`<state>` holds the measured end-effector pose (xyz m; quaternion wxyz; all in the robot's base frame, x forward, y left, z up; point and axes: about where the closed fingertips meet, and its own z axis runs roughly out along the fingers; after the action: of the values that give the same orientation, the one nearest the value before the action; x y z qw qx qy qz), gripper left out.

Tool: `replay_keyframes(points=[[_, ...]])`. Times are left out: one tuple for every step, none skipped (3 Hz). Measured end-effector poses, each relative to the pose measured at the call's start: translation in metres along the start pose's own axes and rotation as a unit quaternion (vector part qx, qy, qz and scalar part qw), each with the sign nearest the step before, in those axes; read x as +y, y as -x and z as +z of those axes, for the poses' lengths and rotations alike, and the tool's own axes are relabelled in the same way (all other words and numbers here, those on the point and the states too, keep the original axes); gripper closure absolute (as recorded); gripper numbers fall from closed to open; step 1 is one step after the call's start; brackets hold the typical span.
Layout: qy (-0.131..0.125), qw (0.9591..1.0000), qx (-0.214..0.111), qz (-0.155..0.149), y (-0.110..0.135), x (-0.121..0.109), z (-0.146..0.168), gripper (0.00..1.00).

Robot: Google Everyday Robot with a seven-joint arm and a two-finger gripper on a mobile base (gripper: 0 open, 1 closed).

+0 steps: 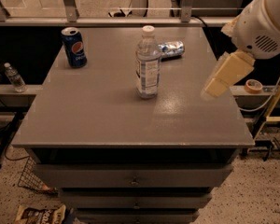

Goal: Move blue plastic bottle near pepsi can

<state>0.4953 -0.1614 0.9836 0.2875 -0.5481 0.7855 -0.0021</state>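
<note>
we see gripper over table's right edge, touching nothing, its grip width we cannot tell, blue plastic bottle upright mid-table, pepsi can upright near far-left corner, well apart

Dark blue pepsi can, white-capped clear blue plastic bottle, cream gripper hung above right edge of grey table.

Lab or workshop, grey drawer cabinet, speckled floor, tape roll, hand above cabinet's right edge.
</note>
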Motion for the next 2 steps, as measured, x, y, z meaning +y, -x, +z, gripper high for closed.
replay_keyframes(points=[[0.003, 1.0, 0.003, -0.001, -0.001, 0.002, -0.001, 0.0], [0.014, 0.9994, -0.004, 0.03, 0.006, 0.006, 0.017, 0.0]])
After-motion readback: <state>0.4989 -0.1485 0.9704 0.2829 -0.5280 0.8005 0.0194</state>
